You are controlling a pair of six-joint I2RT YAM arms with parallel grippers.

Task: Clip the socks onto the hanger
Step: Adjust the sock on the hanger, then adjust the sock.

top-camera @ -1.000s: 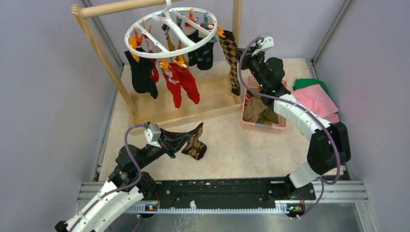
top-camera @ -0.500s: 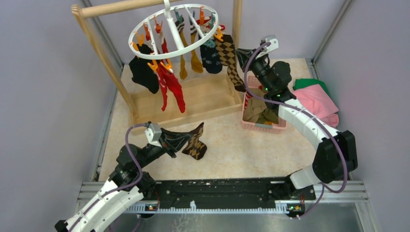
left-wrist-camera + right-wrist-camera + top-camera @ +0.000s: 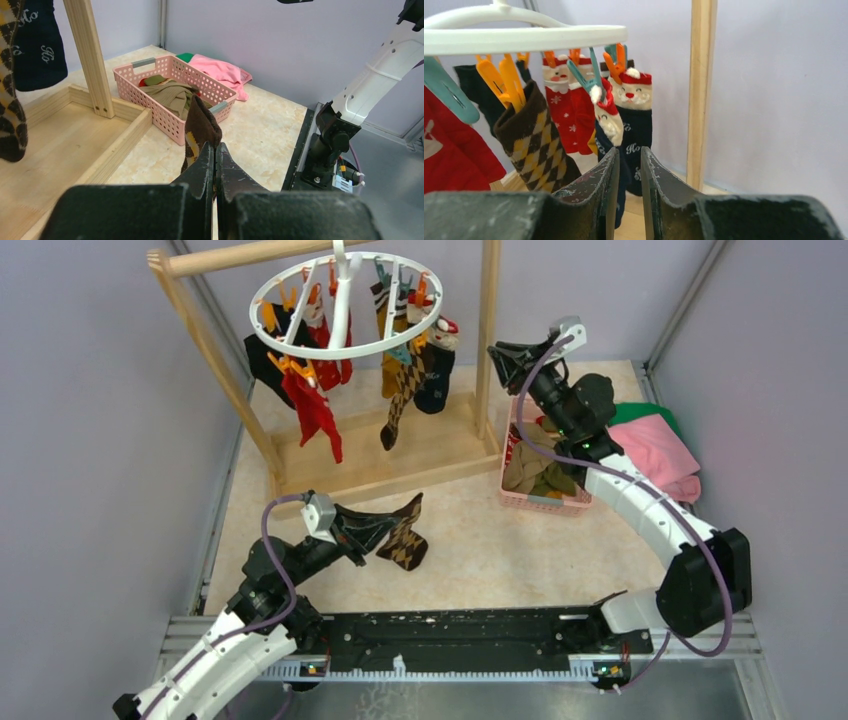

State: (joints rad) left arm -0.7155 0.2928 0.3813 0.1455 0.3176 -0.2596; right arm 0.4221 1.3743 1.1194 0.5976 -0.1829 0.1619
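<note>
The white round hanger (image 3: 345, 353) hangs from the wooden rack, with several socks clipped on: red (image 3: 312, 410), brown argyle (image 3: 400, 390), navy (image 3: 437, 375) and black (image 3: 262, 350). My left gripper (image 3: 385, 530) is shut on a second brown argyle sock (image 3: 405, 540), held well above the table; in the left wrist view the sock (image 3: 200, 122) sticks up past the gripper (image 3: 215, 150). My right gripper (image 3: 497, 353) is beside the rack's right post, level with the hanger, narrowly open and empty. In its wrist view the gripper (image 3: 630, 152) faces the ring (image 3: 524, 37) and Santa-patterned socks (image 3: 634, 115).
A wooden rack (image 3: 400, 455) with two posts and a base frame stands at the back. A pink basket (image 3: 545, 502) holding olive socks (image 3: 535, 468) sits right of it. A pink cloth (image 3: 655, 445) and a green cloth (image 3: 630, 412) lie at the far right.
The hanger has turned and swung, carrying the clipped argyle sock from the right edge toward the middle. My right gripper has pulled back to the right. The left arm has not moved.
</note>
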